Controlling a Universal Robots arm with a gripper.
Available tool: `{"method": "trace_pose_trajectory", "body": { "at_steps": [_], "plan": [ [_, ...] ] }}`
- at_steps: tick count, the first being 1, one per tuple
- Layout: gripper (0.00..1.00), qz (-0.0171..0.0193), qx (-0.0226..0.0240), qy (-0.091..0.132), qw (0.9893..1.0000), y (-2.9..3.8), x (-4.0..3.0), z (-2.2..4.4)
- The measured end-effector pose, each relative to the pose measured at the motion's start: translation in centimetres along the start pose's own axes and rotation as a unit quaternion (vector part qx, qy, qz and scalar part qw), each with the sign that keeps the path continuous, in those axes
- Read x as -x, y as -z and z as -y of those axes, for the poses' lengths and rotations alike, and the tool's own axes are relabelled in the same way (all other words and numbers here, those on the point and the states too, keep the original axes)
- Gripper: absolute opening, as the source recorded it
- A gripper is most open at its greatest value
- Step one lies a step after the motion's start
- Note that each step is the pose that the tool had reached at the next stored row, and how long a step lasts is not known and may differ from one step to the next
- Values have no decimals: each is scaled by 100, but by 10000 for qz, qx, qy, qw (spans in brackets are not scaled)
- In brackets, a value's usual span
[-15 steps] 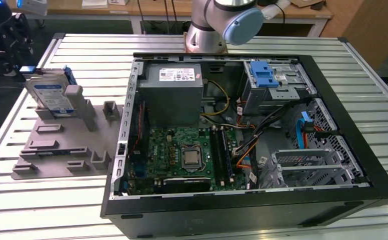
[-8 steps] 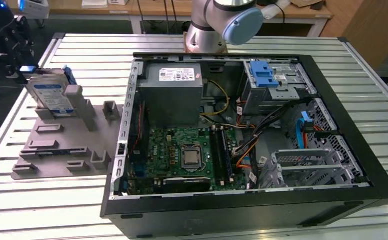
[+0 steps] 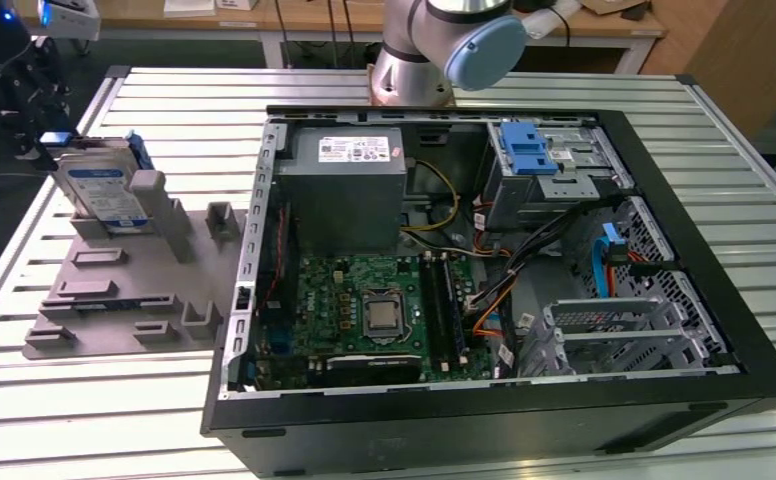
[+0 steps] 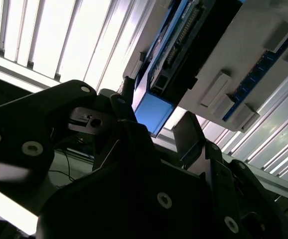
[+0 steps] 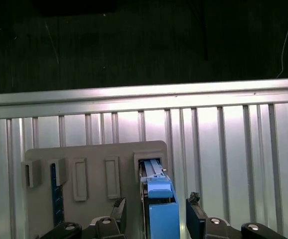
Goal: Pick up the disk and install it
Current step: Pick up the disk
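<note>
Slatted metal table under everything, and the open computer case lies on its side so its bays face up for me. At the exterior view's left, the grey fixture props the disk upright on edge in a slot. I judge that's to offer a clean grab from above. In the first wrist view my gripper straddles its blue carrier end, fingers spread, a gap either side, gripping nothing. Inside the case, loose cables crowd the floor beside the drive cage.
</note>
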State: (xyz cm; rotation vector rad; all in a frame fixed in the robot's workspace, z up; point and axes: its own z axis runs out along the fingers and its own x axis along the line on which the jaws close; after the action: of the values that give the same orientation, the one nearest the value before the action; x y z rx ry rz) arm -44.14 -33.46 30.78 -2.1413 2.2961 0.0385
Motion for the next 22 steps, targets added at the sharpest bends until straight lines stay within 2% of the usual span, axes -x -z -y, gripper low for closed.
{"method": "trace_pose_trajectory", "body": {
  "at_steps": [9, 13, 14, 22],
  "plan": [
    [59, -5, 3, 294, 9996, -58, -2, -17],
    [58, -5, 2, 300, 9996, -66, -2, -17],
    [51, -4, 2, 300, 9996, -67, -2, -17],
    [49, -7, 2, 300, 9996, -86, -2, -17]
  ]
}}
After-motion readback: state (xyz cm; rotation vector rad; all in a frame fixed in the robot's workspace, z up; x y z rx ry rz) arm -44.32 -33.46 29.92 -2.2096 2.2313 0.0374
